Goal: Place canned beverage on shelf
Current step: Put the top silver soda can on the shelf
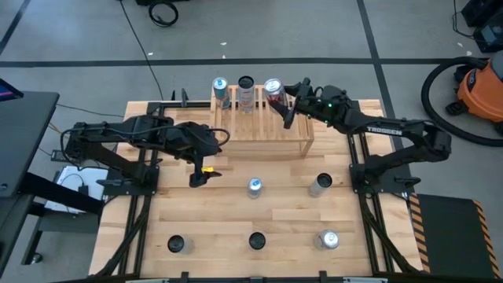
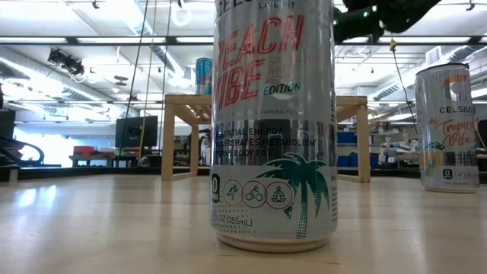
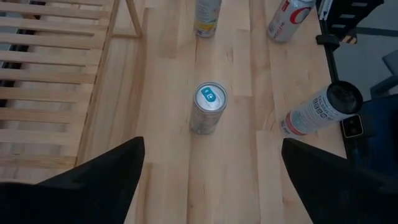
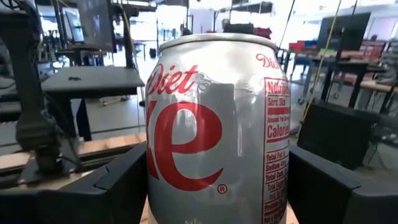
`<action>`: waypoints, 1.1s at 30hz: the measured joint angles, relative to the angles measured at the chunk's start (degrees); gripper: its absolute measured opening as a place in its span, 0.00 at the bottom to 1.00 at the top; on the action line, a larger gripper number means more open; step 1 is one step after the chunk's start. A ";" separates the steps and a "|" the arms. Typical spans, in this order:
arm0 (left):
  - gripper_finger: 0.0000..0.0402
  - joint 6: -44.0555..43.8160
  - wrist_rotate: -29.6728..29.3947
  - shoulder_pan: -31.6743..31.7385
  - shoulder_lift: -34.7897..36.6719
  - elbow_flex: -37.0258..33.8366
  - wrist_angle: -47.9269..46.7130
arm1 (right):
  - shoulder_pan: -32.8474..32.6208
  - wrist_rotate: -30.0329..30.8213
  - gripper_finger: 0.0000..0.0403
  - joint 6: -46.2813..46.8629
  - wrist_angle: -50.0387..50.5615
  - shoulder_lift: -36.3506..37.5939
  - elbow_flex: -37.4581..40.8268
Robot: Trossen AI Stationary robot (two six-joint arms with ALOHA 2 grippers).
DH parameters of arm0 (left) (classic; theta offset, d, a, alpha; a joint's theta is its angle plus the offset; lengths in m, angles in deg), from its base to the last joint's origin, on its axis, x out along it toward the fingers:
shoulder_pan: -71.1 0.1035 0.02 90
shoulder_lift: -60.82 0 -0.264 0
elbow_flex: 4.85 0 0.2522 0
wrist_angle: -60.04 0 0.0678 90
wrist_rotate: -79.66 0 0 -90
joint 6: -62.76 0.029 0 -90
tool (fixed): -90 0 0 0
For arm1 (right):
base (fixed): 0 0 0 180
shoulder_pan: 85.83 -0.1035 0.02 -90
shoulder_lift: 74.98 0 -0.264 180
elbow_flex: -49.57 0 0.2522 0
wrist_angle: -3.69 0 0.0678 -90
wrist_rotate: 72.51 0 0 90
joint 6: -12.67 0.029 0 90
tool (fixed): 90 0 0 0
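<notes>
The light-wood slatted shelf (image 1: 263,126) stands at the table's far middle. At its far edge stand a blue can (image 1: 221,88) and a dark-topped can (image 1: 246,88). At the far right corner of the shelf, a silver and red diet cola can (image 1: 273,89) sits between the fingers of my right gripper (image 1: 286,101), which reaches in level from the right. My left gripper (image 1: 200,173) hangs open above the table near the shelf's left front corner. It touches nothing, and a silver can (image 3: 208,107) stands on the planks ahead of it. My right gripper pinches the diet cola can between its two fingers (image 4: 127,180), one on each side of the can's round wall (image 4: 161,155). The fingers come in level from the table's right side. The can is upright; whether its base rests on the slats does not show.
Several more cans stand on the plank table: two mid-table (image 1: 254,187) (image 1: 320,184) and three along the near edge (image 1: 176,244) (image 1: 257,240) (image 1: 328,240). One tall palm-tree can (image 2: 274,122) fills the low view. Most of the shelf's slats (image 3: 50,74) are bare.
</notes>
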 joint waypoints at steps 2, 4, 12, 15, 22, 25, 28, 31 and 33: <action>0.95 0.00 -0.01 0.01 0.00 0.00 -0.01 | 0.67 -0.05 0.78 -0.20 -4.56 -1.54 1.08; 0.95 -0.03 -0.01 0.01 0.00 0.00 -0.06 | 1.40 -0.20 0.78 -0.19 -7.73 -3.28 1.97; 0.95 -0.17 0.01 1.21 -0.02 0.00 -0.75 | 3.94 -3.07 0.78 0.88 -15.75 -9.39 2.62; 0.95 -0.26 0.02 3.07 -0.02 0.00 -1.55 | 4.58 -3.43 0.78 2.06 -17.39 -11.36 2.65; 0.95 0.45 -0.01 9.60 -0.02 0.00 -5.39 | 5.52 -2.54 0.78 3.79 -25.41 -15.23 3.44; 0.95 0.64 -0.03 11.52 -0.02 0.00 -6.34 | 6.41 -3.04 0.78 5.23 -29.52 -15.53 5.42; 0.95 1.36 -0.03 12.38 -0.02 0.00 -6.51 | 7.11 -2.95 0.78 6.29 -30.96 -15.68 7.90; 0.95 1.95 -0.01 12.38 -0.02 0.00 -5.68 | 7.20 -3.03 0.78 6.06 -33.68 -15.66 9.77; 0.95 1.92 0.02 12.35 -0.02 0.00 -5.10 | 7.25 -3.04 0.78 5.78 -34.47 -15.61 10.76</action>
